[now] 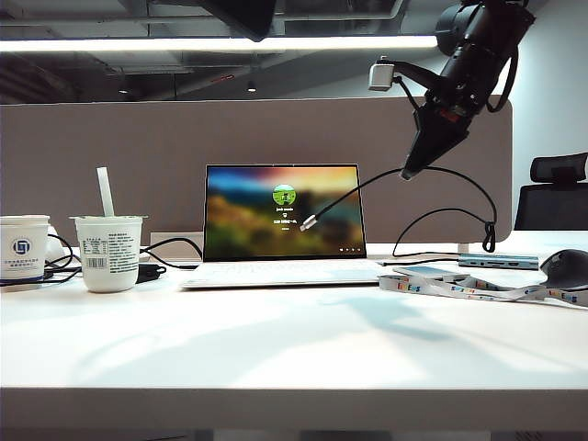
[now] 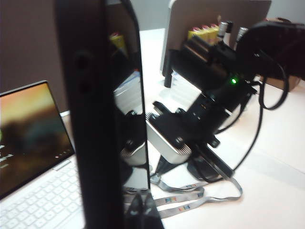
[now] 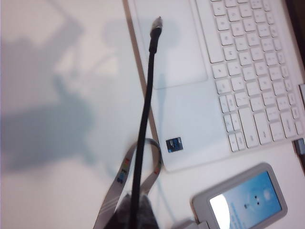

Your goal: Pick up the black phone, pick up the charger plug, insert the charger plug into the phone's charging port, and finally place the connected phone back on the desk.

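1 black phone [image 2: 102, 119] in left end effector, 1 charger plug [image 1: 308, 222] hanging from right end effector [image 1: 411, 168]

Left paper cup [image 1: 22, 246]: a round blue emblem with a line of small blue print beneath it, too small to read.
White yogurt cup [image 1: 108, 252]: a barcode and a block of small dark print, illegible from here.
Laptop screen [image 1: 283, 213]: a lock screen with a round green profile picture and small white lines of text under it, none legible.
Lanyard [image 1: 478, 289]: repeated multicoloured lettering along the grey strap, too blurred to make out.
Laptop palm rest [image 3: 183, 114]: a small dark-blue square sticker [image 3: 174, 144], its print unreadable.
Badge card [image 3: 240, 199]: a blue face with faint marks, no words legible.
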